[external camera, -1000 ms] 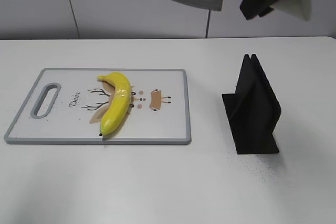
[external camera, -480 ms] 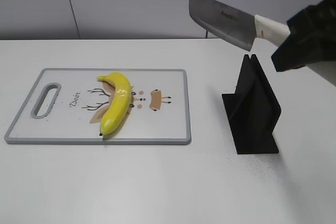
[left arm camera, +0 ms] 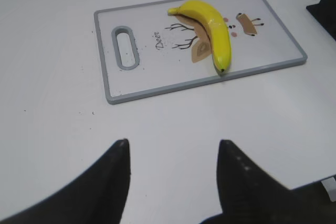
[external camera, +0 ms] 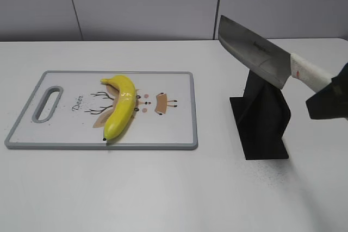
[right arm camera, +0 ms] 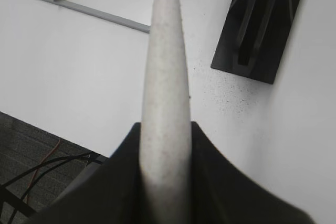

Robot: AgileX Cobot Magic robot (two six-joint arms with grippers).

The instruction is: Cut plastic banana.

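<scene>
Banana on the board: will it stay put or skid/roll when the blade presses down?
The plastic banana looks glossy and hard, so it would probably skid on the smooth cutting board. It lies curved on its side, so rolling seems unlikely, though it may pivot. Nothing pins it: the left gripper hangs open, away from the board.

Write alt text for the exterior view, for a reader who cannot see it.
A cleaver with a white handle, held by the right gripper at the right edge, hangs tilted in the air above a black knife stand on a white table. To the left, a yellow plastic banana lies whole on a white cutting board with a grey rim and a deer drawing.
</scene>
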